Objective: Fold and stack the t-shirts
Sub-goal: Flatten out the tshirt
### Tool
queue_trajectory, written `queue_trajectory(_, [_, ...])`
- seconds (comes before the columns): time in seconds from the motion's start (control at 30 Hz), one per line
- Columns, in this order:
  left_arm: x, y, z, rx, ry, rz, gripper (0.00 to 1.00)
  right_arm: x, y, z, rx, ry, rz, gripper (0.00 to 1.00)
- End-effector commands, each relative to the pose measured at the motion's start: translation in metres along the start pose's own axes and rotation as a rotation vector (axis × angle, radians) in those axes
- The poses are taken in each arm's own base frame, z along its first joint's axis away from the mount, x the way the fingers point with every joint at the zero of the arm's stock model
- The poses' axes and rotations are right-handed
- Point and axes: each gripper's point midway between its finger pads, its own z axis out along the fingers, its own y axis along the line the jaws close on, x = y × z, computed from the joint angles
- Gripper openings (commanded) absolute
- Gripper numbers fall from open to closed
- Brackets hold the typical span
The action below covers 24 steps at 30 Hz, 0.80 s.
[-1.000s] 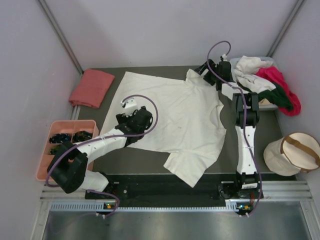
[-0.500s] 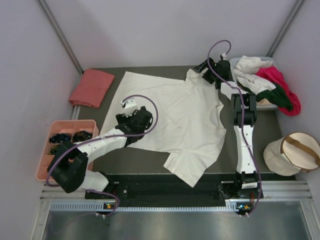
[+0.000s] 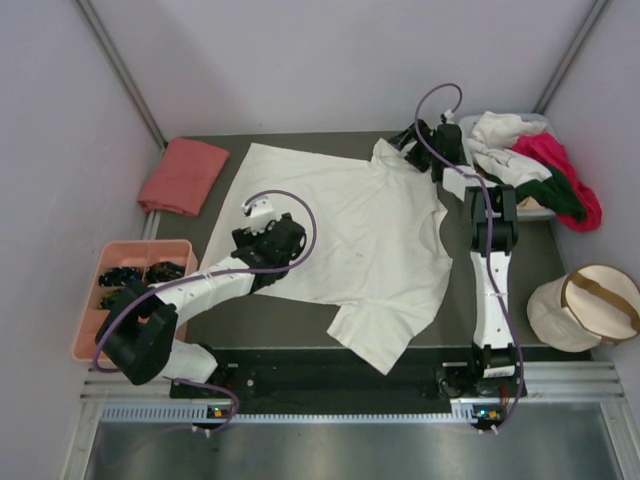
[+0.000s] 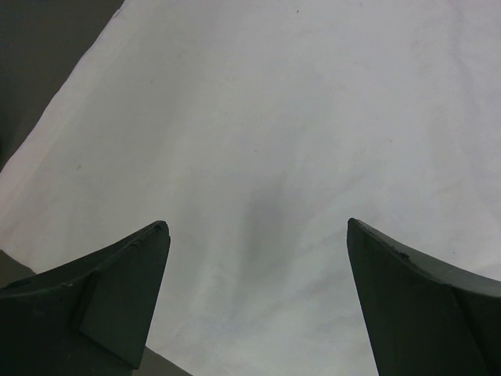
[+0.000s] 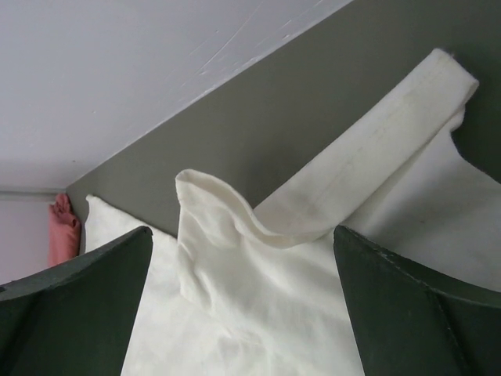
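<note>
The left gripper [image 4: 258,227] is released, its two dark fingers [image 4: 117,274] spread wide over plain cloth. This is the cream-white t-shirt [image 3: 350,240]. The left wrist view shows little more than that cloth and a sliver of the dark tabletop [image 4: 47,47], and whether the tips touch the cloth cannot be told. Only the top view places this claw over the shirt's left half, toward the table's left edge.

The right gripper [image 5: 243,235] is also released, with its jaws wide apart. Between them a hemmed sleeve of the same shirt curls up in a raised fold. The overhead camera flattens that fold to a small bump near the far edge, right of centre. The right wrist view also catches a strip of the salmon-pink t-shirt [image 5: 63,227].

From above, the cream-white shirt lies spread across the middle of the table, one corner reaching the near edge. The salmon-pink one is folded in the far left corner. A heap of white, magenta and dark green t-shirts [image 3: 535,165] sits at the far right corner. A pink tray [image 3: 85,345] stands beyond the left edge and a beige pouch [image 3: 560,315] beyond the right.
</note>
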Motion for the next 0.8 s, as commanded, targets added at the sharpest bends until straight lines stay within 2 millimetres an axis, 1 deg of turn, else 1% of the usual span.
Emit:
queue_trajectory(0.0, [-0.009,-0.009,-0.001,0.017,-0.018,-0.041,0.99,-0.010,0.015,-0.016,0.002,-0.008,-0.030,0.99])
queue_trajectory(0.1, [-0.010,-0.007,-0.002,0.016,-0.023,-0.044,0.99,-0.006,0.010,-0.016,0.007,0.002,-0.024,0.99])
queue_trajectory(0.37, [-0.009,-0.007,-0.002,0.014,-0.023,-0.045,0.99,-0.002,0.008,-0.014,0.003,0.011,-0.015,0.99])
queue_trajectory(0.4, [-0.009,-0.007,-0.002,0.014,-0.024,-0.043,0.99,-0.004,0.011,-0.013,-0.002,0.012,-0.018,0.99])
queue_trajectory(0.43, [-0.009,-0.007,-0.001,0.011,-0.022,-0.042,0.99,-0.002,0.007,-0.011,0.001,0.017,-0.016,0.99])
queue_trajectory(0.47, [-0.008,-0.007,-0.001,0.012,-0.021,-0.040,0.99,-0.001,0.007,-0.009,-0.003,0.022,-0.015,0.99])
queue_trajectory(0.5, [-0.008,-0.007,-0.001,0.012,-0.020,-0.040,0.99,-0.004,0.012,-0.007,-0.013,0.020,-0.022,0.99])
queue_trajectory(0.53, [-0.008,-0.007,-0.001,0.012,-0.021,-0.043,0.99,0.000,0.007,-0.003,-0.011,0.032,-0.018,0.99])
queue_trajectory(0.57, [-0.007,-0.006,-0.001,0.008,-0.019,-0.042,0.99,0.000,0.005,-0.001,-0.012,0.035,-0.019,0.99])
queue_trajectory(0.6, [-0.008,-0.006,-0.001,0.008,-0.024,-0.046,0.99,-0.006,0.013,0.002,-0.030,0.025,-0.026,0.99])
queue_trajectory(0.63, [-0.006,-0.005,-0.001,0.006,-0.019,-0.042,0.99,0.000,0.006,0.007,-0.025,0.043,-0.013,0.99])
queue_trajectory(0.67, [-0.006,-0.004,0.000,0.001,-0.020,-0.042,0.99,-0.002,0.008,0.009,-0.036,0.041,-0.012,0.99])
queue_trajectory(0.7, [-0.006,-0.003,0.000,-0.001,-0.020,-0.040,0.99,-0.010,0.015,0.011,-0.055,0.029,-0.015,0.99])
queue_trajectory(0.73, [-0.006,-0.004,-0.001,0.000,-0.019,-0.039,0.99,-0.003,0.008,0.016,-0.048,0.044,0.000,0.99])
queue_trajectory(0.77, [-0.006,-0.003,0.000,-0.006,-0.021,-0.038,0.99,-0.005,0.010,0.018,-0.055,0.042,0.005,0.99])
